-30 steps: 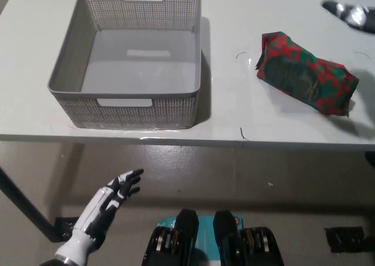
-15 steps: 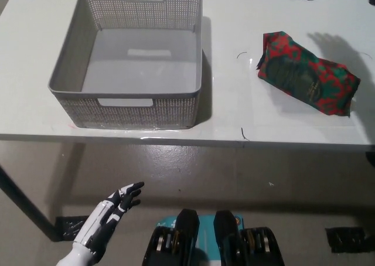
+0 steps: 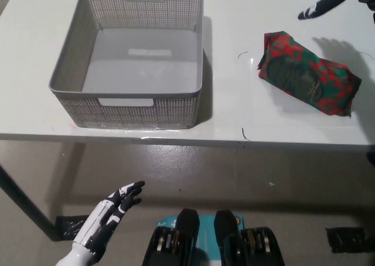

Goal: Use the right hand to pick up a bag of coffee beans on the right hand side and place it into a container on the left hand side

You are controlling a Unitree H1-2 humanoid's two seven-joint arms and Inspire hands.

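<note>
Lying near table [image 3: 234,134] edge: coffee bag [image 3: 306,74].

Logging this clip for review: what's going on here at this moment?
Nothing is held. The red-and-green coffee bag lies on the white table, right of the empty grey basket. The black right hand hovers above and beyond the bag at the top right edge, not touching it. The white left hand is held open short of the table's near edge.

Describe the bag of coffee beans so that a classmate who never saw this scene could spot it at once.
Start at the white table with the grey mesh basket on its left half. Look to the right half: the bag of coffee beans lies flat and slanted there. It is the only red-and-green patterned thing.
</note>
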